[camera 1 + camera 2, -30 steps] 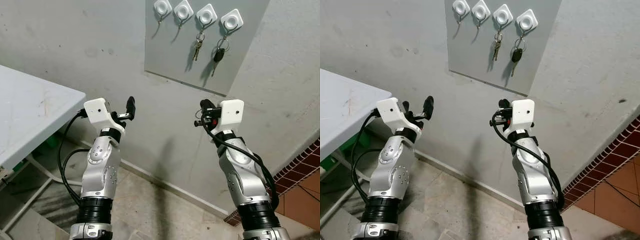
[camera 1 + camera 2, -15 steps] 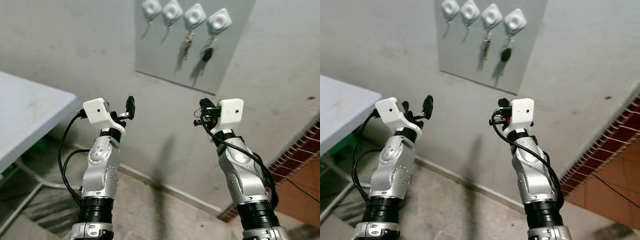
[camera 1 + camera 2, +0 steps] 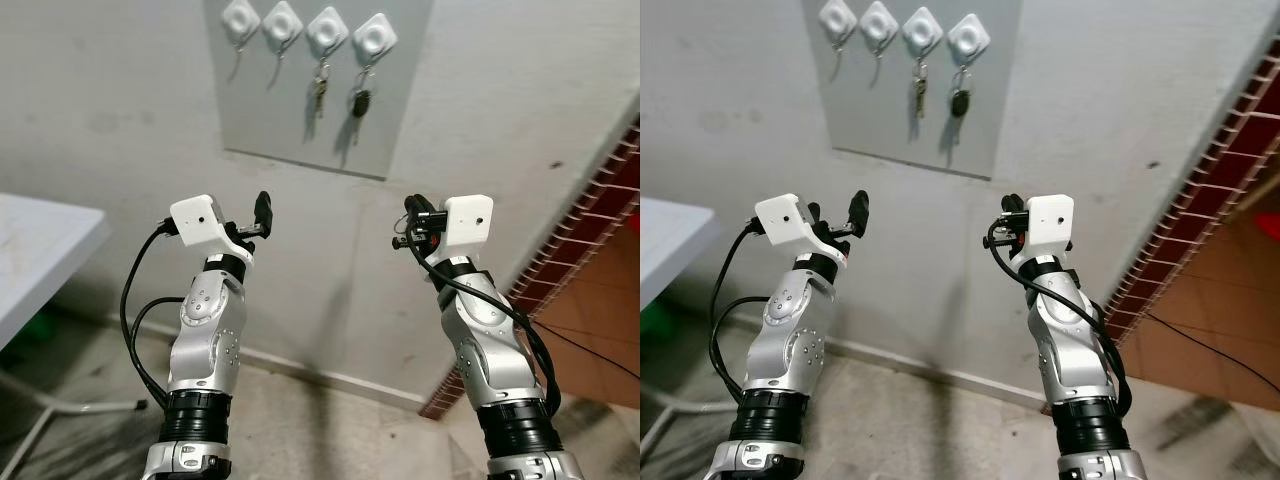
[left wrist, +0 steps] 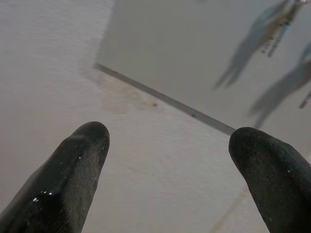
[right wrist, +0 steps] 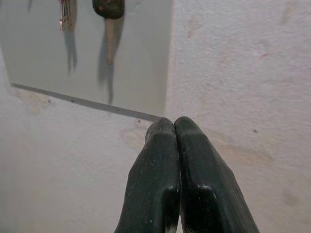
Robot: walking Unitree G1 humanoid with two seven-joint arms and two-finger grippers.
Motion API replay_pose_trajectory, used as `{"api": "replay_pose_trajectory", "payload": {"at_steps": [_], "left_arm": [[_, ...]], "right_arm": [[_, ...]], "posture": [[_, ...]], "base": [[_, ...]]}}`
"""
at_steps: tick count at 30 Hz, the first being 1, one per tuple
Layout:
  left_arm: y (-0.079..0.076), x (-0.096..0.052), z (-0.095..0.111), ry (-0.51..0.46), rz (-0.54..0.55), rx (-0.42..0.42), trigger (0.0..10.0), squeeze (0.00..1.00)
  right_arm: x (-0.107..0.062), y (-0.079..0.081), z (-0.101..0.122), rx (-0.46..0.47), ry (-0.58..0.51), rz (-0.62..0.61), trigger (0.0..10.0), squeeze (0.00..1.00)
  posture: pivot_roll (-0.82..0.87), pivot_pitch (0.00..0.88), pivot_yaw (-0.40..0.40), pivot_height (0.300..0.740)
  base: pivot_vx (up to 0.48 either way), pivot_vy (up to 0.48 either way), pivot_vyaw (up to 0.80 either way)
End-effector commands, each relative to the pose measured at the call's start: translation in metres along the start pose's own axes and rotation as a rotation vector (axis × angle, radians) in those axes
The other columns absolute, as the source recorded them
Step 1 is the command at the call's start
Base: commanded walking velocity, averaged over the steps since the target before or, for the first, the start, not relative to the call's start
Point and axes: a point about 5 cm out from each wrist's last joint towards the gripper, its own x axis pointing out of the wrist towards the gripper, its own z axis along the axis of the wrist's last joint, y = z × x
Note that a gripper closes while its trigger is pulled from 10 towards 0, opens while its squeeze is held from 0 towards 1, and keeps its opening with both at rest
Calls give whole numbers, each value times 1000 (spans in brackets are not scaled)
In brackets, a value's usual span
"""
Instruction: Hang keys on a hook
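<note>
hooks (image 3: 310, 31) four in row (two with keys (image 3: 338, 95))

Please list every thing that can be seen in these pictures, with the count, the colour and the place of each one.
hooks: four, white, in a row on the grey panel high on the wall
grey panel: one, flat on the wall, above both grippers
metal keys: one bunch, silver, hanging on the third hook from the left
black key: one, black head, hanging on the fourth hook
table: one, white, at the robot's left
brick tiles: red-brown, on the wall at the robot's right
floor: grey concrete, below the wall
left gripper: one, black fingers apart, raised toward the wall
right gripper: one, black fingers together, holding nothing, raised toward the wall
</note>
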Motion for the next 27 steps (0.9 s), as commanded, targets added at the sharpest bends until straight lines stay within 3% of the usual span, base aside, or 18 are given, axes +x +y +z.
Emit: {"api": "replay_pose_trajectory", "payload": {"at_steps": [1,14,27], "left_arm": [[-3,2,1,-2,-7,2,10000,0],[-7,1,-1,10,-31,22,10000,0],[-8,-12,-12,79,-183,167,10000,0]], "right_arm": [[1,-4,3,-1,-11,-10,10000,0],[2,-4,4,-2,-13,-12,10000,0],[-6,-15,-1,-66,17,20,10000,0]], "posture": [[-5,0,-44,740],[-4,0,-44,740],[-10,0,-39,740]], "base": [[0,0,-719],[0,0,-725],[0,0,-721]]}}
